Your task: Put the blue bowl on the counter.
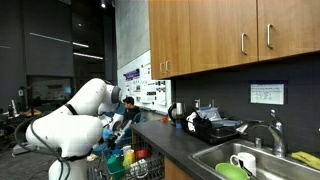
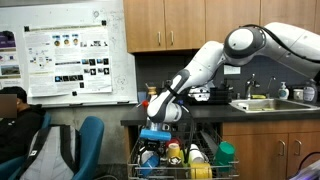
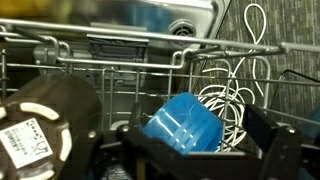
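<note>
Tool, jaws spread wide, straddles the blue bowl lying tilted in the wire dishwasher rack, positioned for grasping before transfer to the bench.

Pale wooden wall cabinets fill the upper right. Lower right, a steel sink holds a green bowl and a white mug, with a curved faucet behind. At the left of an exterior view hangs a white poster board above a seated person and a blue chair. Bottom centre, a wire dishwasher rack holds colourful cups. In the wrist view, white wire loops lie right of centre.
</note>
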### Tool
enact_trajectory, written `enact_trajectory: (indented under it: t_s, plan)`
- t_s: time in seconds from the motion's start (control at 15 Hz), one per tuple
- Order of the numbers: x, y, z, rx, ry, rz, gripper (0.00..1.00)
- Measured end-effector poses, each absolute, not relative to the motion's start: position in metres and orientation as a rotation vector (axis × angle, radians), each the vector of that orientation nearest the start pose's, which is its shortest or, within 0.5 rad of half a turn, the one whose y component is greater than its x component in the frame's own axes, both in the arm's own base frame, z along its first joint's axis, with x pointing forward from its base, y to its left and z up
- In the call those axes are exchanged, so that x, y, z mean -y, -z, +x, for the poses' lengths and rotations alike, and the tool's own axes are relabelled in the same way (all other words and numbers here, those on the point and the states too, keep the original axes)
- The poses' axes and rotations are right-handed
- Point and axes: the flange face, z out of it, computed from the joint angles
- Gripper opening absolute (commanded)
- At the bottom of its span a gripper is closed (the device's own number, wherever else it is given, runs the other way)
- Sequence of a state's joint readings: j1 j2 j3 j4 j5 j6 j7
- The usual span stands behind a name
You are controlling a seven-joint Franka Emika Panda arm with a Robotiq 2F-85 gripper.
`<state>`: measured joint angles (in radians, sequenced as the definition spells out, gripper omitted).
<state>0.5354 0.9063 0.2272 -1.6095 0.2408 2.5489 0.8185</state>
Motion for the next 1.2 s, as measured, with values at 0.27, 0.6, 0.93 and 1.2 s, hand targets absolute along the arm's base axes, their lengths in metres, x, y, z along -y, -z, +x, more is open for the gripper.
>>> enact_trajectory:
  t_s: [0.27,0.6,0.93,1.2]
  plan:
    - [-0.452,-0.098,0.512,-0.543,-0.299,-2.838,1.00]
    - [-0.441,-0.090,0.523,-0.629,-0.241,-2.811,1.00]
    - [-0.433,-0.091,0.542,-0.681,-0.122,-2.758,1.00]
    - [-0.435,-0.103,0.556,-0.688,-0.073,-2.729,0.74]
